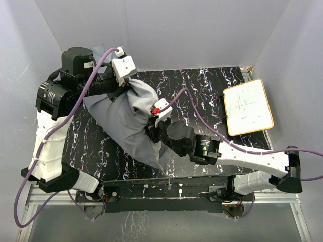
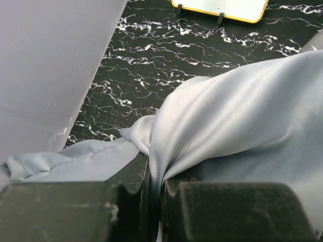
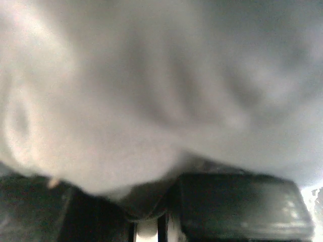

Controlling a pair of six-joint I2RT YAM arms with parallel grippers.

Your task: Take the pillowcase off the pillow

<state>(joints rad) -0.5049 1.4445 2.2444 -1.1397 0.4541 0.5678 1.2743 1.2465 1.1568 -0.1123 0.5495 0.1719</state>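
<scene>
**A:** Where is the pillowcase [image 1: 128,121]?

**B:** Held up over the left half of the black marbled table [image 1: 202,85]. It is a long grey bundle running slantwise from the far left toward the near middle, plump and creased. The pillow is mostly hidden inside it, so only a strip of the off-white cloth can be made out from above.

**A:** And the left gripper [image 2: 155,201]?

**B:** It is at the far end of the bundle. Its wrist camera shows the two dark fingers [image 2: 65,212] drawn almost together, with a gathered fold of grey cloth pinched in the narrow slit between them — the fabric rises from there in a tight ridge and spreads out to the right.

**A:** The right gripper [image 1: 151,128]?

**B:** It is pressed into the right flank of the bundle, about midway along. Its own camera is blurred, and pale grey cloth fills nearly the whole view. The jaws stand close together, and a small nub of cloth seems to hang down between them — so it looks clamped on the pillowcase, though the blur leaves the grip itself indistinct.

**A:** Anything on the table?

**B:** A small whiteboard [image 1: 247,106] with a yellow frame sits at the right edge, well apart from the bundle and both grippers. Its frame also shows at the top of the left wrist view.
</scene>
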